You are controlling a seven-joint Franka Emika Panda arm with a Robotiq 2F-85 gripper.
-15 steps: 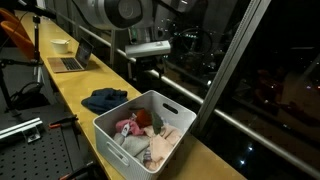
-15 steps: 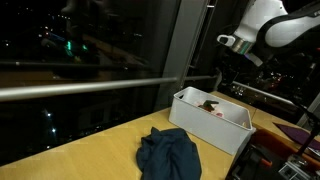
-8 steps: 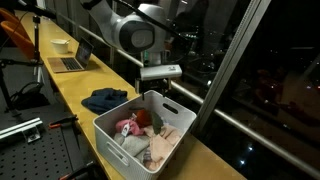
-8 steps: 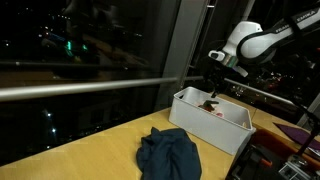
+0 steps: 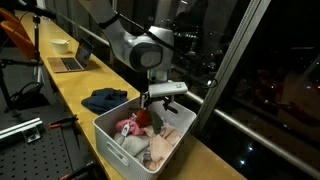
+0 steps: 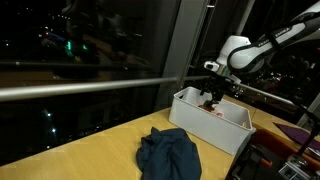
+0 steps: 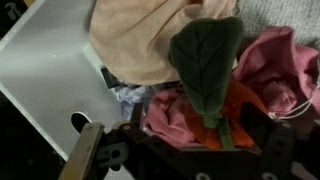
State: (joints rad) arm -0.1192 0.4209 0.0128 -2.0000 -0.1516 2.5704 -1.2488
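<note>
We see the tool (image 5: 153,105) hanging low in the white bin (image 5: 112,143) on the counter (image 5: 70,90), its fingers spread and pinching nothing, while the green leaf-shaped cloth (image 7: 205,60) lies just under it, touching a pink cloth (image 7: 270,62).

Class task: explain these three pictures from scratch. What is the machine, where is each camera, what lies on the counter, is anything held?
The machine is a jointed robot arm, steered by a person. Its tip carries two jaws, which stand apart, low over a white bin, and hold nothing. Two pictures come from cameras standing beside the scene at different spots; the third comes from a camera on the wrist, looking down past the jaws. On the yellow counter are the bin, a dark blue cloth and, farther off, a laptop. The wrist view shows the bin's contents: a green leaf-shaped piece, pink cloth and beige cloth.
</note>
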